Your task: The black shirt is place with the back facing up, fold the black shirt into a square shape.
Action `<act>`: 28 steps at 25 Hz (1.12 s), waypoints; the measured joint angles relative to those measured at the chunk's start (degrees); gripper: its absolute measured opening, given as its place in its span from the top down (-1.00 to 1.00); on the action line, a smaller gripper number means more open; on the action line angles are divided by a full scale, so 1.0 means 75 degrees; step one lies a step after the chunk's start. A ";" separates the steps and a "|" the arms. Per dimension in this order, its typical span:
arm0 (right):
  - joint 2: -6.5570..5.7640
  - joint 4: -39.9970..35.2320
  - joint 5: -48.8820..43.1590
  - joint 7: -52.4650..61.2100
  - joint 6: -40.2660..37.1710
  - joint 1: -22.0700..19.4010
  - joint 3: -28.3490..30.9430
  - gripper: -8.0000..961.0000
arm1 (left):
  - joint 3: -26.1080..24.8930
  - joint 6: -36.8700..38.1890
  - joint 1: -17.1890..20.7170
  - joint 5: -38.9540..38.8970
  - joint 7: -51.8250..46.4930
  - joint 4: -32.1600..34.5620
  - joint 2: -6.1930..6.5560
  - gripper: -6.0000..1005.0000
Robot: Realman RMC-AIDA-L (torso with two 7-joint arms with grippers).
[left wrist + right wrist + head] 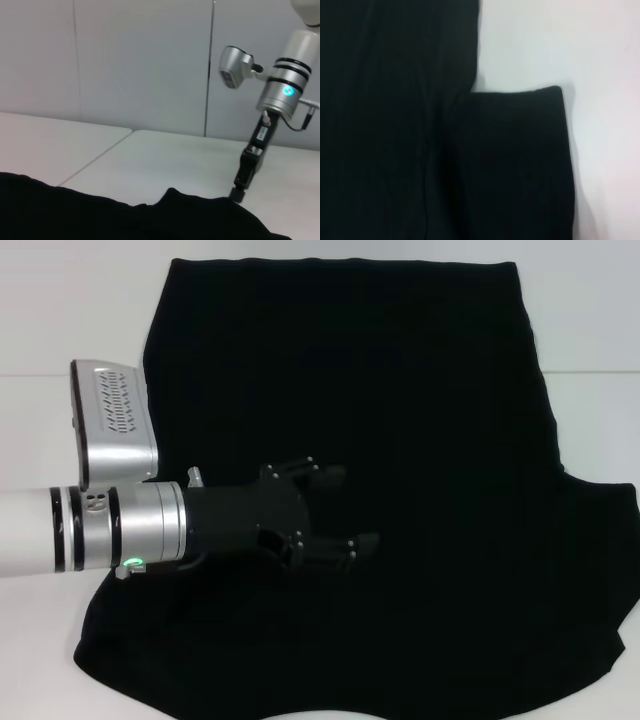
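The big plain black soft-fabric T-shirt (420, 440) lies spread flat across the white table, no print showing, hem at the far edge, one short sleeve sticking out on the right.

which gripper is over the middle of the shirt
The left gripper, open above the black shirt, near its middle; the right gripper is off at the shirt's edge.

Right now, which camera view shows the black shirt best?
The head view: the black shirt lies spread flat on the table, nearly whole, with the left gripper over it. The left wrist view shows only an edge; the right wrist view one sleeve.
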 joint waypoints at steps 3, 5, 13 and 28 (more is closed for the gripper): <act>0.0025 0.0041 0.0025 -0.0026 0.0012 -0.0006 0.0007 0.15 | -0.0009 0.0001 0.0000 -0.0076 -0.0001 0.0004 0.0000 -0.89; 0.0048 0.0056 0.0021 -0.0026 0.0026 -0.0006 0.0008 -0.01 | -0.0010 0.0000 0.0000 -0.0096 -0.0001 0.0009 0.0000 -0.89; 0.0105 0.0072 0.0029 0.0025 0.0121 0.0028 0.0034 -0.32 | -0.0010 0.0005 -0.0019 -0.0162 -0.0001 0.0012 0.0000 -0.89; 0.0123 0.0073 -0.0003 0.0076 0.0114 0.0121 0.0012 -0.28 | -0.0010 -0.0001 0.0011 -0.0161 0.0000 0.0011 0.0000 -0.89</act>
